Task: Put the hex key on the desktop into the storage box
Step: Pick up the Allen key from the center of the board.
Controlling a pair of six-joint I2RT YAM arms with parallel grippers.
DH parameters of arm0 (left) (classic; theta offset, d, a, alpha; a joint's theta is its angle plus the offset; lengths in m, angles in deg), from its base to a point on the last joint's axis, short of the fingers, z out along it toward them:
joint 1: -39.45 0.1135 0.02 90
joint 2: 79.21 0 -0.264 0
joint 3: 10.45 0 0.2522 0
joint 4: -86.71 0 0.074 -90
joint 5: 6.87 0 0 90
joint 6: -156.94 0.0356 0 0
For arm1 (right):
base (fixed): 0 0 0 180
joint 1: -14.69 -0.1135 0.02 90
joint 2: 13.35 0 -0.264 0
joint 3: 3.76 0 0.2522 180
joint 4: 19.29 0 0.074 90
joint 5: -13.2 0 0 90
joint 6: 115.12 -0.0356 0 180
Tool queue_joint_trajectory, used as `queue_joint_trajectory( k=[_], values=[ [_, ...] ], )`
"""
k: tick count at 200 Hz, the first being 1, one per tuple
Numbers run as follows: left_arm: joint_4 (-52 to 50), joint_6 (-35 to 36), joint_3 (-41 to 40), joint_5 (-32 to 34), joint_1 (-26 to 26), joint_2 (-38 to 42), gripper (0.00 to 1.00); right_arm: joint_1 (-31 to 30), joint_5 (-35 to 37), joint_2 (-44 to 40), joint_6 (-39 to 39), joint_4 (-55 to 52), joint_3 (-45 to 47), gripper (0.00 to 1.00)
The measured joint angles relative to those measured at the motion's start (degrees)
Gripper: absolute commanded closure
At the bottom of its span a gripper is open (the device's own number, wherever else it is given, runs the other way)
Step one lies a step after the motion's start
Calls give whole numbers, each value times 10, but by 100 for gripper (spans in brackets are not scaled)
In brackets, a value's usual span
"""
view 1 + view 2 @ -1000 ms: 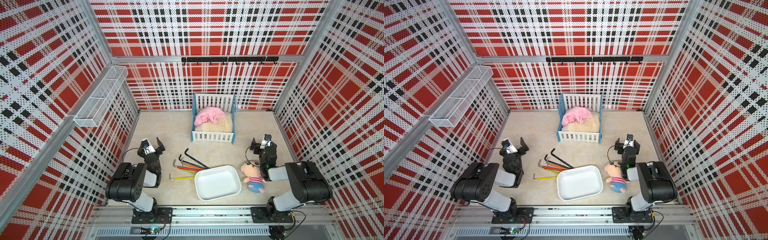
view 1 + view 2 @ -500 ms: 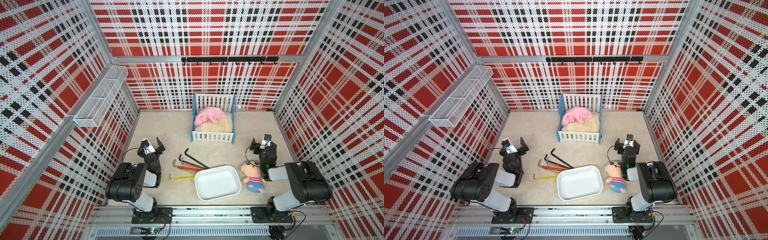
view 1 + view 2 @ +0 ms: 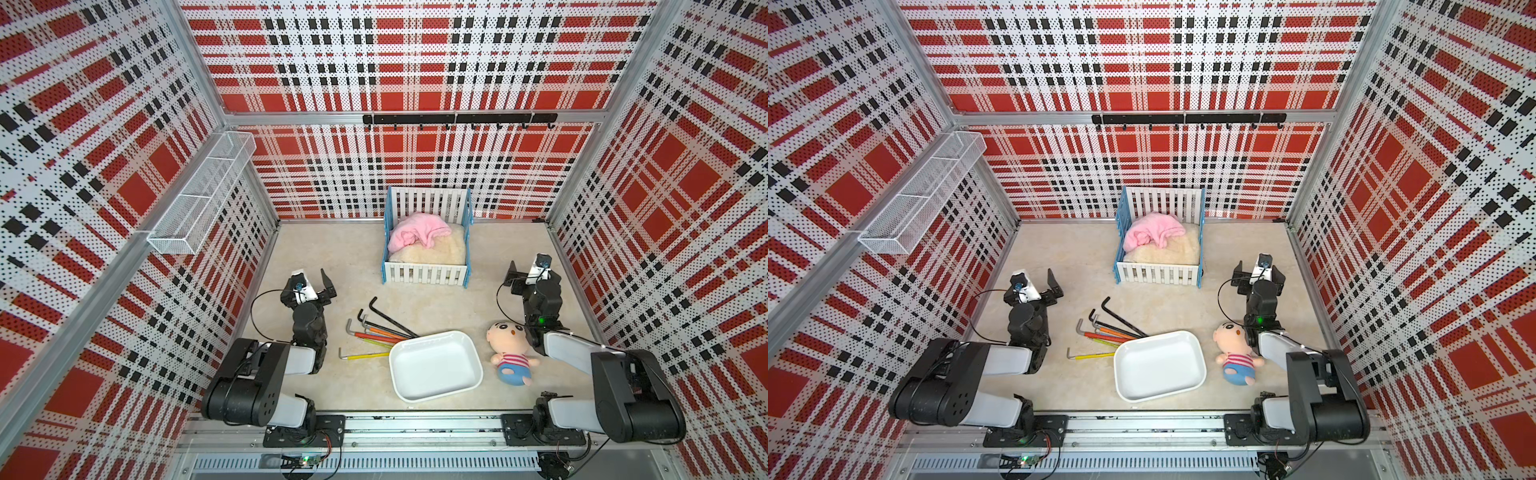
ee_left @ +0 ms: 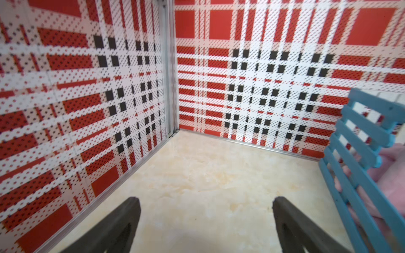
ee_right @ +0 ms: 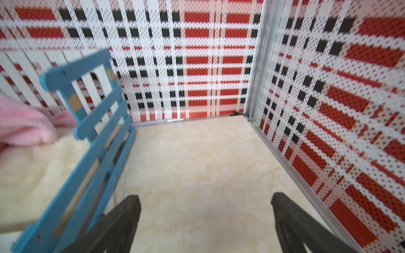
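Spot hex keys [image 3: 378, 336] fanned flat on desktop [image 3: 332, 257] at lower centre in a top view, long ends meeting box [image 3: 434, 368] at its left rim, with yellow key [image 3: 365, 355] apart, just below the bunch. Judge them thin, stiff, light, slick and flush to the surface, so likely to skid. Pinch across a long shank near mid-length; probably easiest on yellow key. Find left gripper [image 4: 205, 203] and right gripper [image 5: 205, 199] spread wide, empty, over bare desktop, well apart from the keys.

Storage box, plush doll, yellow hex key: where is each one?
storage box [image 3: 434, 368]: in a top view, its bare floor.
plush doll [image 3: 505, 334]: in a top view, its face.
yellow hex key [image 3: 368, 355]: in a top view, mid-shaft.
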Motion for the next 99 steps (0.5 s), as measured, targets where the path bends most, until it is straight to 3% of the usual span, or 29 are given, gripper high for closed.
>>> queue_joint_trajectory(
  k=[44,70,85,99],
  values=[
    [-56,13,45,30,-33,77,1,0,18,-50,-7,-116,-137,0],
    [-85,4,129,42,-75,102,1,-6,23,-58,-37,-243,-303,0],
    [-155,-70,205,66,-99,120,1,-6,39,-36,-125,-383,-471,0],
    [-280,-191,298,52,-97,136,1,-2,50,-8,-226,-500,-617,0]
  ],
)
